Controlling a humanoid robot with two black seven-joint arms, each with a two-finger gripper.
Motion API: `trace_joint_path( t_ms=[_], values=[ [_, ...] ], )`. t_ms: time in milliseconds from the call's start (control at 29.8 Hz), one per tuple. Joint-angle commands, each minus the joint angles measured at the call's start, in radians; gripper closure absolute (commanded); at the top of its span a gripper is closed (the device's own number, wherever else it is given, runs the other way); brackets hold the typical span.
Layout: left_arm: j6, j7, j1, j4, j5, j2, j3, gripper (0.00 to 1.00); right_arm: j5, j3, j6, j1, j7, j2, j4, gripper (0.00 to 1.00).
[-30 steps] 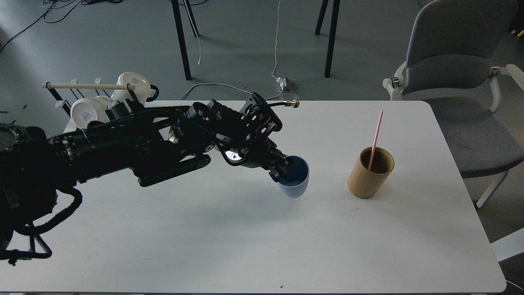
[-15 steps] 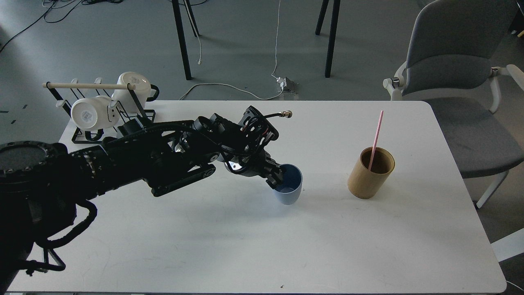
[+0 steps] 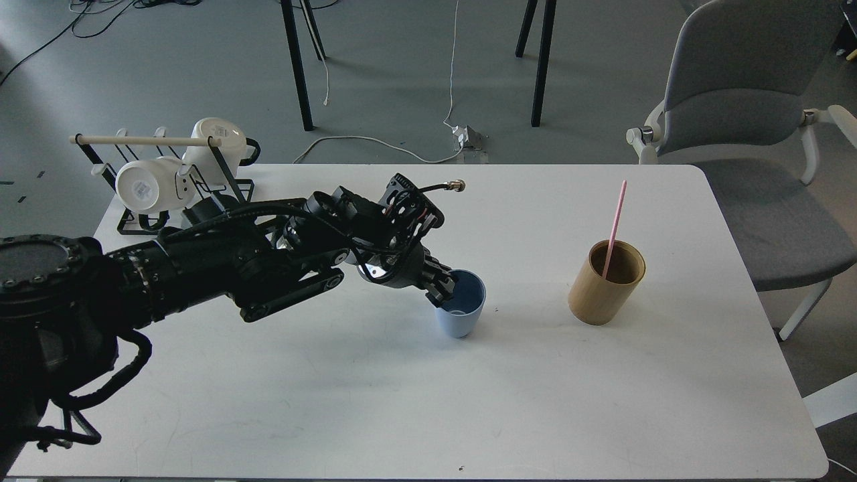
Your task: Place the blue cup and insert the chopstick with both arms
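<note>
The blue cup (image 3: 461, 314) stands upright near the middle of the white table (image 3: 428, 402), mouth up, its base on or just above the tabletop. My left gripper (image 3: 443, 286) is shut on the cup's left rim, one finger inside and one outside. The pink chopstick (image 3: 614, 227) leans in the tan bamboo cylinder (image 3: 604, 283) to the right of the cup. My right arm and gripper are out of view.
A black rack (image 3: 167, 201) with a pale wooden rod and white mugs stands at the table's back left corner. A grey chair (image 3: 750, 134) is beyond the right edge. Black table legs and cables lie on the floor behind.
My left arm has drawn the cup left and down, and the cup has gone from tilted to upright. The bamboo cylinder and the chopstick have not moved.
</note>
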Motion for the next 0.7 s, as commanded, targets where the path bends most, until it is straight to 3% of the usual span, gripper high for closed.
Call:
trace_joint_path(
  t_ms=[0,67,168,201,335,436,670],
  values=[
    [0.000,-0.005,-0.003,-0.002,-0.018,0.023,-0.013,0.52,-0.014,-0.005,0.000,0.002,-0.006,-0.011,-0.005,0.00],
    [0.000,-0.007,-0.003,-0.002,-0.071,0.031,-0.063,0.38,-0.040,-0.005,0.000,0.005,-0.008,-0.029,-0.005,0.00],
    [0.000,-0.005,0.000,0.004,-0.210,0.041,-0.200,0.05,-0.089,-0.015,0.006,0.001,-0.018,-0.079,0.013,0.00],
    [0.000,-0.004,0.003,0.012,-0.284,0.055,-0.264,0.01,-0.118,-0.038,0.006,-0.001,-0.028,-0.116,0.035,0.00],
    [0.000,-0.012,0.006,0.063,-0.562,0.058,-0.407,0.00,-0.199,-0.126,-0.029,0.002,-0.029,-0.199,0.134,0.01],
    [0.000,-0.013,0.004,0.080,-0.824,0.061,-0.506,0.00,-0.273,-0.141,-0.124,0.005,-0.029,-0.230,0.205,0.01],
    [0.000,-0.013,0.046,0.093,-1.353,0.127,-0.617,0.00,-0.697,-0.175,-0.218,0.005,-0.046,-0.265,0.419,0.01]
  ],
)
